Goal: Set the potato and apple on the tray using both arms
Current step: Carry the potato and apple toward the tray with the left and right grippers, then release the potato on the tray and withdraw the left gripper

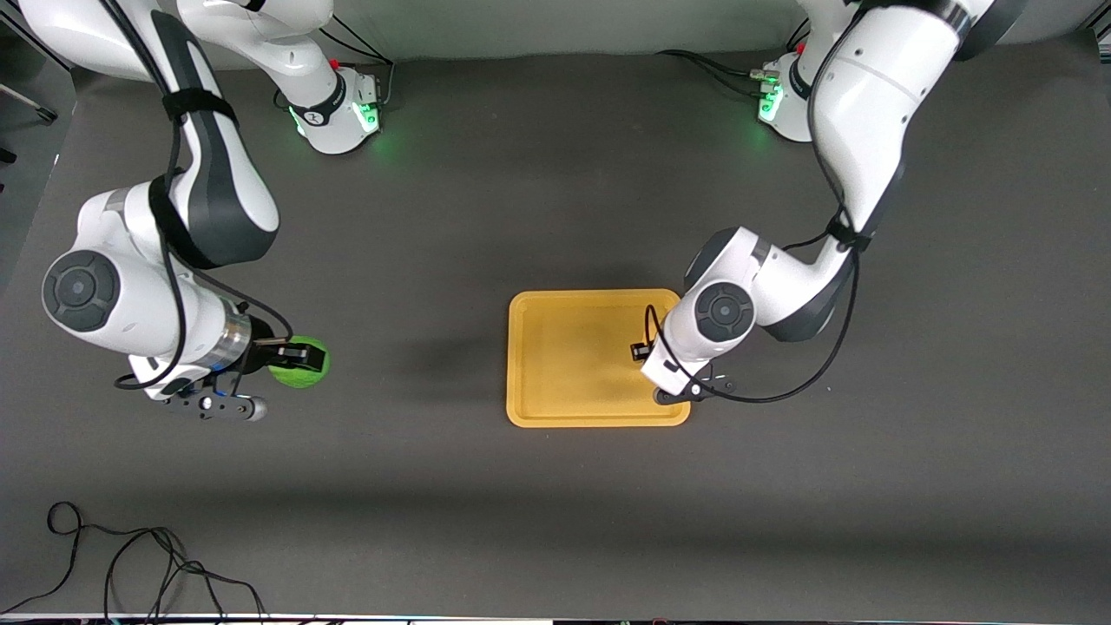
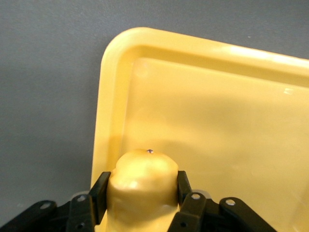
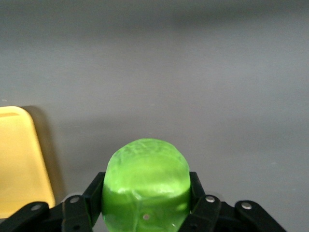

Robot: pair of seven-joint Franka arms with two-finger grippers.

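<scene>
We've got the left gripper (image 2: 140, 193) pinching the potato (image 2: 142, 186) over the tray (image 1: 555, 408) corner toward the left arm's end; let go this close to the rim and it may roll off. Its long axis runs out between the fingers. The right gripper (image 3: 145, 198) clamps the apple (image 1: 299, 363), well apart from the tray.

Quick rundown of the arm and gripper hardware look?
Both arms are glossy white shells with dark grey joint sections and round grey joint caps. Black cables loop outside, strapped on. Bases glow green. The left gripper and right gripper are black, two-fingered, with silver screw heads on black linkages.
</scene>
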